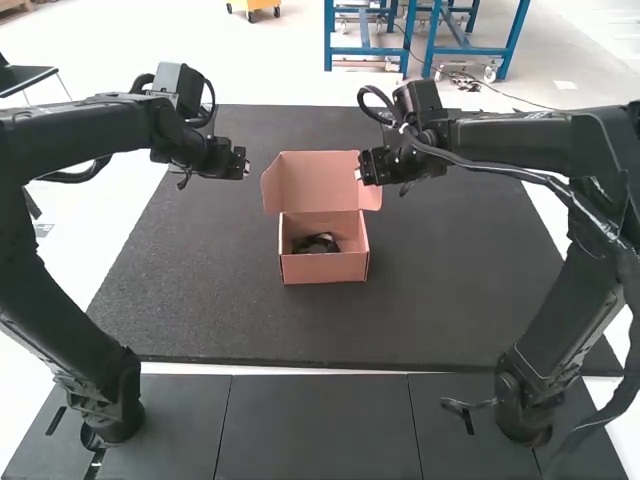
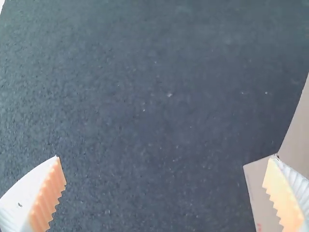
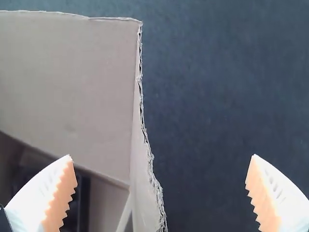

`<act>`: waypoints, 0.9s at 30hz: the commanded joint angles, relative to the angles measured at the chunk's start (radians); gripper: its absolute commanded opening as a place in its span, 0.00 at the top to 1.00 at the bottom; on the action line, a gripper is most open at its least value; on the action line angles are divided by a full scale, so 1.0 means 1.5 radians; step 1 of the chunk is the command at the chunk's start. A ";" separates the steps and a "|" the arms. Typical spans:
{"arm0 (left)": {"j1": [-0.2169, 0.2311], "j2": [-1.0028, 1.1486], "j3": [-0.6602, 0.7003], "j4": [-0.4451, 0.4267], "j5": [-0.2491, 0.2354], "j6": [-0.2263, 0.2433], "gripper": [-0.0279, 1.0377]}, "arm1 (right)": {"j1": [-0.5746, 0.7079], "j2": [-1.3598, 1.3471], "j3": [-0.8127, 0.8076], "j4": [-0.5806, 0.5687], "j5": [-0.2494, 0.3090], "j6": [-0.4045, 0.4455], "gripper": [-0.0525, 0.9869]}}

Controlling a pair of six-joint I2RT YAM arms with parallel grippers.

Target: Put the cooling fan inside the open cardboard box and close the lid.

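At the left, our left gripper [image 1: 232,163] hangs over the black mat [image 1: 180,270], just beside the left edge of the raised lid [image 1: 318,182]. Its fingers stand wide apart with nothing between them, and its wrist view shows a strip of cardboard just behind one orange pad [image 2: 282,198].

In the middle, the cardboard box [image 1: 322,262] sits on the mat with its lid upright from the back wall. The fan [image 1: 320,242] already lies inside, a dark shape low on the box floor. We judge the placing done and the closing of the lid to be the step in hand.

At the right, our right gripper [image 1: 368,168] is at the lid's right edge, fingers also apart. The ragged side edge of the lid runs up between them, but they are not clamped on it.

To close it well, we would press on the lid high up near its free edge, from both sides evenly, and swing it forward and down about the back fold. The light box may slide on the mat, so the push should be slow. The lid's side tabs look wider than the box, so we expect they need guiding inside the walls.
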 commanded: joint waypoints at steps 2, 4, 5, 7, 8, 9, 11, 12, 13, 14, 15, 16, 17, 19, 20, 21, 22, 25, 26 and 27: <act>-0.020 0.013 0.043 0.004 0.029 0.013 0.07 | -0.006 0.004 0.032 -0.002 -0.005 0.004 0.19; -0.029 0.017 0.050 0.003 0.039 0.016 0.07 | -0.006 0.004 0.034 -0.003 -0.005 0.007 0.20; -0.034 0.019 0.052 0.002 0.043 0.018 0.07 | -0.007 0.004 0.034 -0.003 -0.005 0.008 0.20; -0.043 0.021 0.057 0.000 0.051 0.020 0.07 | -0.006 0.004 0.033 -0.003 -0.006 0.010 0.20; -0.048 0.022 0.059 -0.001 0.053 0.021 0.07 | -0.006 0.004 0.033 -0.003 -0.006 0.011 0.20; -0.053 0.023 0.060 -0.001 0.055 0.020 0.07 | -0.006 0.004 0.032 -0.003 -0.006 0.011 0.22; -0.061 0.026 0.061 -0.001 0.055 0.020 0.07 | -0.009 0.004 0.032 -0.004 -0.006 0.012 0.22; -0.064 0.026 0.061 -0.001 0.055 0.019 0.07 | -0.011 0.004 0.032 -0.005 -0.007 0.011 0.22; -0.066 0.024 0.061 -0.001 0.055 0.019 0.07 | -0.013 0.004 0.032 -0.005 -0.008 0.011 0.22; -0.067 0.026 0.061 -0.002 0.055 0.019 0.07 | -0.016 0.004 0.033 -0.007 -0.008 0.011 0.22; -0.067 0.026 0.061 -0.002 0.055 0.018 0.07 | -0.019 0.004 0.033 -0.008 -0.009 0.010 0.22; -0.067 0.026 0.060 -0.002 0.055 0.018 0.07 | -0.020 0.004 0.034 -0.008 -0.010 0.009 0.22; -0.067 0.026 0.060 -0.002 0.055 0.017 0.07 | -0.021 0.005 0.034 -0.009 -0.010 0.007 0.22; -0.067 0.026 0.059 -0.001 0.055 0.016 0.07 | -0.022 0.006 0.037 -0.015 -0.010 0.004 0.23; -0.067 0.026 0.058 0.000 0.056 0.016 0.07 | -0.022 0.006 0.039 -0.019 -0.011 0.003 0.23; -0.067 0.026 0.057 0.000 0.056 0.015 0.07 | -0.022 0.006 0.041 -0.022 -0.011 0.002 0.23; -0.067 0.026 0.057 -0.002 0.056 0.015 0.07 | -0.022 0.006 0.044 -0.024 -0.012 0.002 0.23; -0.067 0.026 0.053 -0.006 0.055 0.012 0.07 | -0.022 0.006 0.051 -0.029 -0.012 -0.001 0.23; -0.067 0.026 0.052 -0.007 0.055 0.012 0.07 | -0.022 0.006 0.055 -0.033 -0.011 -0.003 0.23; -0.067 0.027 0.050 -0.007 0.055 0.012 0.07 | -0.022 0.006 0.059 -0.038 -0.012 -0.005 0.23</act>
